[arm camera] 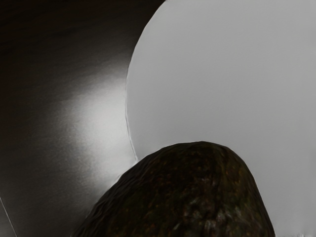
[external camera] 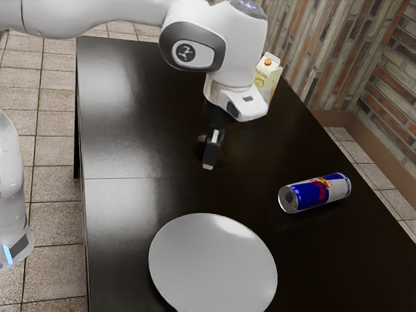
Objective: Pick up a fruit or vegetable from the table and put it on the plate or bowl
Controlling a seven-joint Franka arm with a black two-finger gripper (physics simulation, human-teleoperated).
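Observation:
A dark, bumpy-skinned avocado [external camera: 221, 156] lies on the black table [external camera: 130, 117] near its middle. My gripper [external camera: 211, 156] is lowered right onto it, and the hand hides most of the fruit. In the wrist view the avocado [arm camera: 182, 197] bulges up just under the hand. A round flat grey plate [external camera: 213, 263] sits near the table's front edge, a short way from the avocado. In the wrist view the plate [arm camera: 227, 79] spreads out just beyond the fruit.
A blue and silver drink can [external camera: 314, 192] lies on its side toward the exterior view's right. A yellow and white carton [external camera: 268, 77] stands at the back, behind my hand. A brick wall runs along the right side.

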